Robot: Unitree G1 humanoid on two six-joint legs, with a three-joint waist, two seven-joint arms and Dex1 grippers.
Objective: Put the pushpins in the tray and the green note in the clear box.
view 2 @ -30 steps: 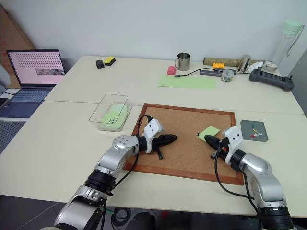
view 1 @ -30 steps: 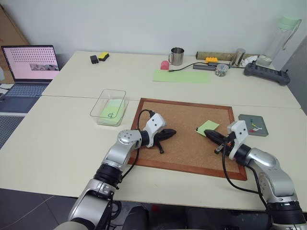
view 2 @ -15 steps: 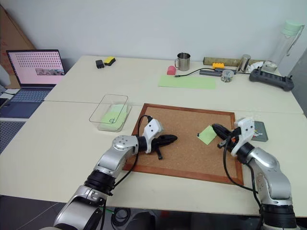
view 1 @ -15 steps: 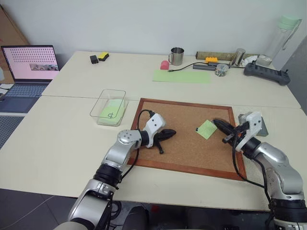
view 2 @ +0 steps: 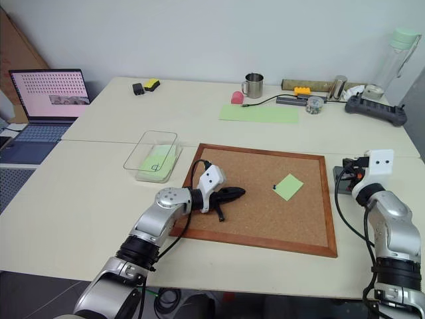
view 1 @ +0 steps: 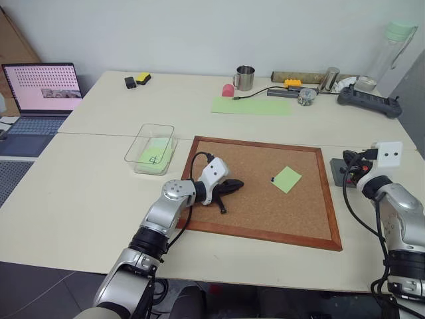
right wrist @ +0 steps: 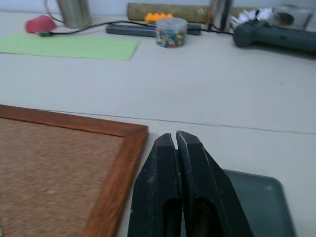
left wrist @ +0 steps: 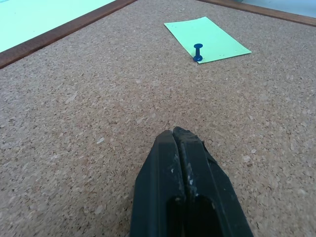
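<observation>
**Green note being held to the cork board by one blue pushpin**

The small, plain, light-green square paper note (view 1: 287, 179) is being shown lying flat on the brown cork board with the red-brown wooden frame (view 1: 259, 234), toward the board's 3 o'clock side and turned so that one corner is pointing away from the robot. A single blue pushpin (left wrist: 198, 52) is being seen standing upright in the note, close to the edge at the note's 9 o'clock side.

The left gripper (left wrist: 176, 133) is being held low over the cork at about 9 o'clock from the note, well apart from it, its two black fingers pressed together with nothing between them. The right gripper (right wrist: 177, 137) is being held past the board's 3 o'clock frame, over the small flat dark-grey square tray (right wrist: 261, 197), its black fingers likewise closed on nothing visible.

The transparent rectangular plastic box with rounded corners (view 1: 150, 147) is being seen on the cream table (view 1: 80, 193) at about 10 o'clock from the board, just off its corner. A green note marked with a black scribble (view 1: 154, 153) is lying inside it.
</observation>
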